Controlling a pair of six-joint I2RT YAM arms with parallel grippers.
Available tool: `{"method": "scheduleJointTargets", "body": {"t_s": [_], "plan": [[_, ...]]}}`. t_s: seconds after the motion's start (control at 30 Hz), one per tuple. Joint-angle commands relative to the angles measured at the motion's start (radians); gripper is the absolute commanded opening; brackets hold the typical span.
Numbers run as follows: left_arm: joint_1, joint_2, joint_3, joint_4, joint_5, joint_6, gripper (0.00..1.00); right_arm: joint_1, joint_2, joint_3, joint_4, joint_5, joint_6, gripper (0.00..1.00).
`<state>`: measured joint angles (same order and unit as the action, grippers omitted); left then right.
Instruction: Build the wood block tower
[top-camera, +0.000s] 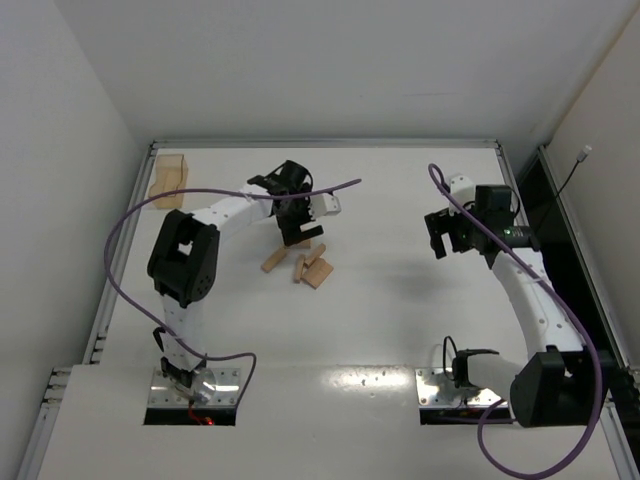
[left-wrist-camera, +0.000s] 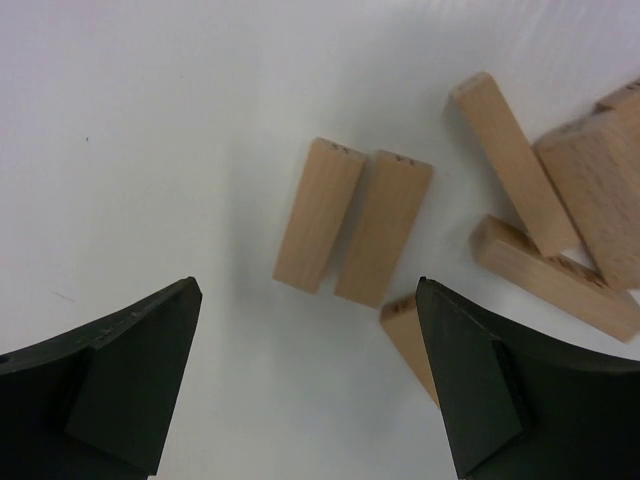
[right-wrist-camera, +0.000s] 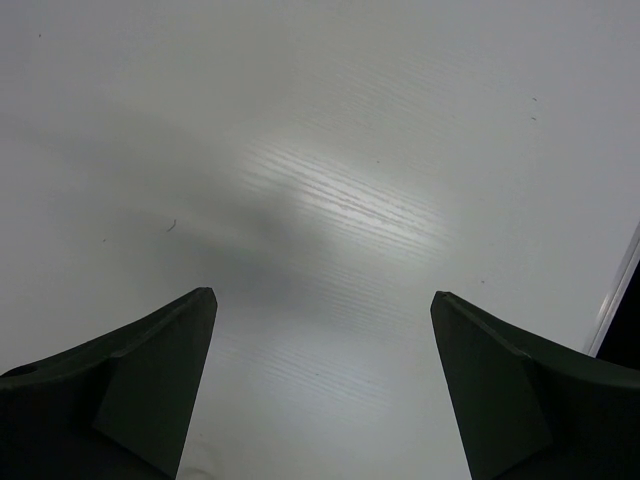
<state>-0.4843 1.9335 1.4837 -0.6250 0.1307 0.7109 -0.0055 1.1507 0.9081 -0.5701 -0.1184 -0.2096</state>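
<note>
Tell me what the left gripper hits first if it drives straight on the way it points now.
Probably the pair of wood blocks lying side by side on the table, ahead between the open fingers of the left gripper. Depth is unclear; it might touch bare table just short of them.

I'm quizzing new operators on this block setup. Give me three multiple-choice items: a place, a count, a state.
1. Where is the clear box? A, far left corner of the table; B, between the arms' bases; C, near right edge.
2. How many blocks lie flush, long sides together? A, two; B, five; C, none.
3. The right gripper is: A, shut on a block; B, shut, empty; C, open, empty.
Key: A, it sits by the far left rim; A, one pair lies flush; C, its fingers spread over bare table.
</note>
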Motion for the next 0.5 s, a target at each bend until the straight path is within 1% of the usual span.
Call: {"method": "scheduleJointTargets", "body": {"t_s": [0.0, 0.07, 0.13, 0.2, 0.3, 0.47], "plan": [[0.023, 0.062, 0.068, 0.025, 0.006, 0.065, 0.87, -0.007, -0.020, -0.003, 0.021, -0.020, 0.007, 0.86], [0.032, 0.087, 0.087, 0.025, 0.006, 0.065, 0.87, -0.016, -0.020, -0.003, 0.021, -0.020, 0.007, 0.86], [0.032, 0.119, 0.099, 0.025, 0.006, 0.065, 0.84, -0.016, -0.020, -0.012, 0.021, -0.029, 0.007, 0.86], [0.032, 0.136, 0.122, 0.016, 0.015, 0.065, 0.84, -0.016, -0.020, -0.012, 0.021, -0.029, 0.007, 0.86], [0.042, 0.154, 0.122, 0.016, 0.027, 0.065, 0.82, -0.025, -0.020, -0.012, 0.021, -0.029, 0.007, 0.86], [0.052, 0.185, 0.122, 0.039, 0.027, 0.056, 0.70, -0.025, -0.011, -0.012, 0.021, -0.029, 0.007, 0.86]]}}
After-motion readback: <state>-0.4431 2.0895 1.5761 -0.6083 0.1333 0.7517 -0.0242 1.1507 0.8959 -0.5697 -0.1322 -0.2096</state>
